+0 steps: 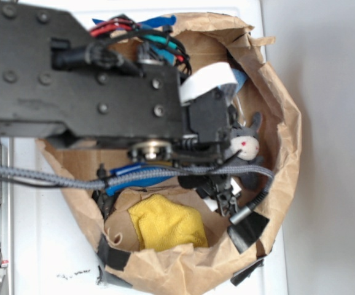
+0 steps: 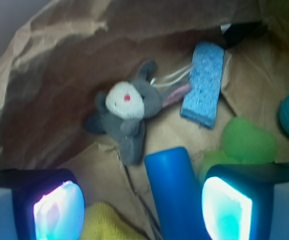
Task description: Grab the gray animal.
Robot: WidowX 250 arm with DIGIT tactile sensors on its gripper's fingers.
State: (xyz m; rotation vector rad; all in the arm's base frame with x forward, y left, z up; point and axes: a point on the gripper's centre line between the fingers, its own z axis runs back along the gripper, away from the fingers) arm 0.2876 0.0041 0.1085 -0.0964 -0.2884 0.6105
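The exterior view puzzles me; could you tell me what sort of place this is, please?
Probably a lab test setup: a crumpled brown paper bin on a white surface, holding a gray plush bunny, blue sponge and yellow cloth.

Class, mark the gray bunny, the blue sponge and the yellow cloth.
gray bunny [image 2: 127, 107]: wrist view, on its white face.
blue sponge [image 2: 204, 82]: wrist view, middle of its top face.
yellow cloth [image 1: 167, 224]: exterior view, centre of the fabric.

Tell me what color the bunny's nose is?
Red. The gray plush bunny has a red nose on its white face, clearest in the wrist view.
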